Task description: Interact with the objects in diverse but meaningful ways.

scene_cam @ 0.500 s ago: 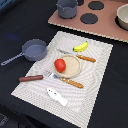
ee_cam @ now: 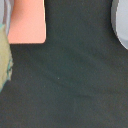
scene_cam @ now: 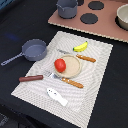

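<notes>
Gripper: out of view in both pictures.
Red tomato (scene_cam: 60, 64): on the round plate (scene_cam: 73, 65), mid placemat (scene_cam: 100, 75).
Yellow banana (scene_cam: 80, 47): beside the plate.
Grey frying pan (scene_cam: 33, 50): at the placemat's edge.
White fish-shaped piece (scene_cam: 56, 96): near corner.
Surroundings: pink board (scene_cam: 107, 22) with a grey pot (scene_cam: 67, 7).

Between the earlier exterior view and the present one, no object showed a discernible change. The red tomato (scene_cam: 60, 64) lay on the round plate (scene_cam: 73, 63) as before, the yellow banana (scene_cam: 80, 47) kept its place near the placemat's (scene_cam: 95, 80) far edge, and the grey frying pan (scene_cam: 33, 49) remained at the mat's left edge. The arm appeared in neither exterior picture.
</notes>
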You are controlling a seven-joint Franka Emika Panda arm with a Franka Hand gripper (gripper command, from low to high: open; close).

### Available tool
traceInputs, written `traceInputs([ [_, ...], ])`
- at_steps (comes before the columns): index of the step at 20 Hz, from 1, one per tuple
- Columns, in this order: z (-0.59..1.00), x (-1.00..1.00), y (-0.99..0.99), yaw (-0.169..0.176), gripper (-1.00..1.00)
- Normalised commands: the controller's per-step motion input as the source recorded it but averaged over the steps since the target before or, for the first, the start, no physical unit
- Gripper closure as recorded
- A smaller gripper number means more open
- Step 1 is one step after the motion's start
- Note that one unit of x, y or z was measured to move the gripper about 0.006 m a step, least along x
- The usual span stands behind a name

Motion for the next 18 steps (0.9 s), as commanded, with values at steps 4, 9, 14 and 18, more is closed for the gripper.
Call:
traceInputs([
  [4, -0.08, 0.35, 0.03, -0.026, -1.0],
  [9, -0.03, 0.5, 0.01, -0.018, -1.0],
  [14, -0.03, 0.76, 0.0, -0.047, -1.0],
  [18, -0.06, 0.9, 0.0, -0.064, -1.0],
])
